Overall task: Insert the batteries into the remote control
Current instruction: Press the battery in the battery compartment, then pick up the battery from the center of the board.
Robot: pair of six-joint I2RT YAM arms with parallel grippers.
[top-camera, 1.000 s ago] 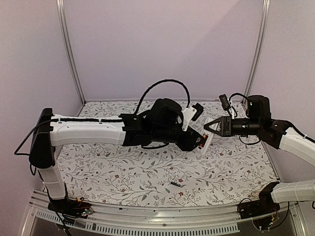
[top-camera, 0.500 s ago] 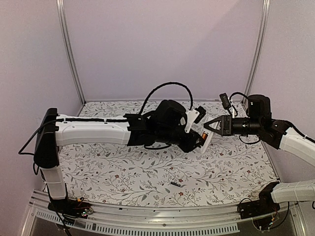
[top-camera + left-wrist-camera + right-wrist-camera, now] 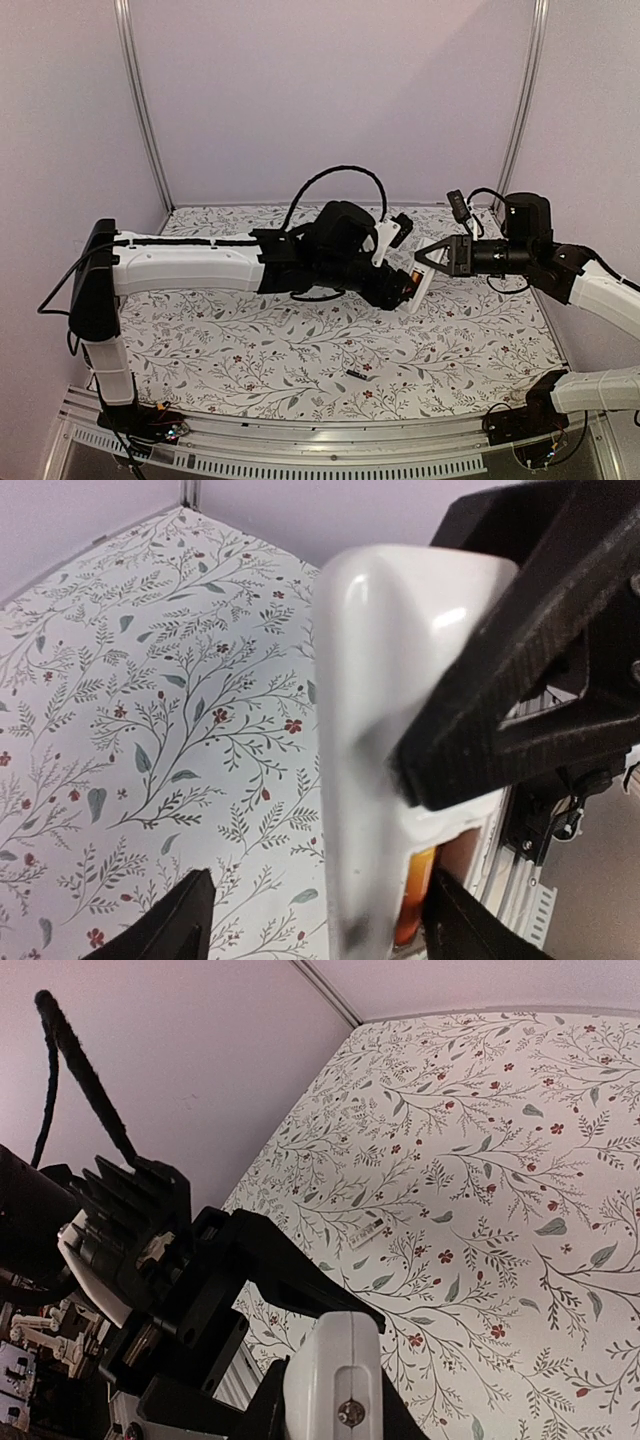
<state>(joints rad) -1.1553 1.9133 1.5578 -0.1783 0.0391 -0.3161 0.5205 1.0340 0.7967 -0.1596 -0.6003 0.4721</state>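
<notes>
Loading looks half done, by my reading: the right hand [image 3: 425,265] is clamped on one end of the white remote [image 3: 390,680] and holds it in the air above the far right part of the counter [image 3: 250,340], tilted, with the open bay turned toward the other arm. The orange battery [image 3: 420,905] shows inside that bay, though whether it is pressed fully home cannot be told from these views. The left hand [image 3: 322,875] sits close under the remote with its fingers [image 3: 190,920] apart, one on each side of the body, gripping nothing. The dark battery [image 3: 355,374] lies alone on the counter near the front edge, well apart from both hands. The next move probably falls to the left hand: back off, drop to the dark battery, pinch it along its length, and bring it up lined with the empty slot, ends the right way round, while the right hand keeps the remote steady. The counter wears a white cloth printed with grey leafy sprigs and small red flowers. Pale lilac walls [image 3: 330,90] close the space, with metal posts [image 3: 140,100] in the back corners and a metal rail [image 3: 300,455] along the front.
</notes>
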